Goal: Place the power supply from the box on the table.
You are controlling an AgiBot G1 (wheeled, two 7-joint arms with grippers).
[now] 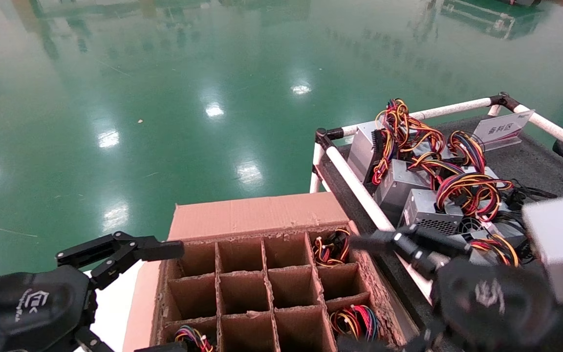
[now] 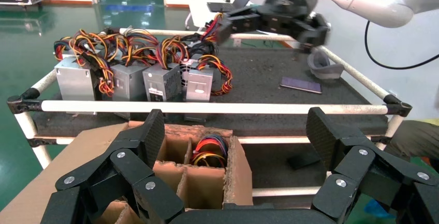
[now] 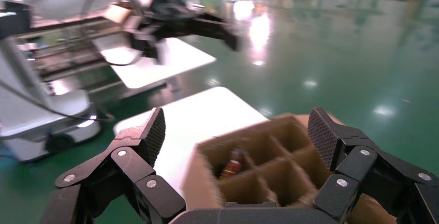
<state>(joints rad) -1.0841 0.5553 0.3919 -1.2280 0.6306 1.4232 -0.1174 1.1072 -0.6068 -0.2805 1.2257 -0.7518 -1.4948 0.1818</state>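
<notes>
The box (image 1: 257,215) stands low in the middle of the head view, its divider grid mostly bare. Only the wire bundle of a power supply (image 1: 331,247) shows in the far right cell; two more bundles sit in the near right cell (image 1: 356,321) and the near left cell (image 1: 192,337). My right gripper (image 1: 347,292) hovers open and blurred over the box's right side with nothing held; its wrist view looks down at the grid (image 3: 269,167). My left gripper (image 1: 176,298) is open at the box's left side and holds nothing. The table (image 1: 530,166) lies to the right.
Several grey power units with yellow-orange wire loops (image 1: 423,190) stand in a row on the table behind its white rail (image 1: 355,183). A small white sign (image 1: 501,128) stands at the far end. Glossy green floor surrounds everything, and a white surface (image 3: 191,115) lies beside the box.
</notes>
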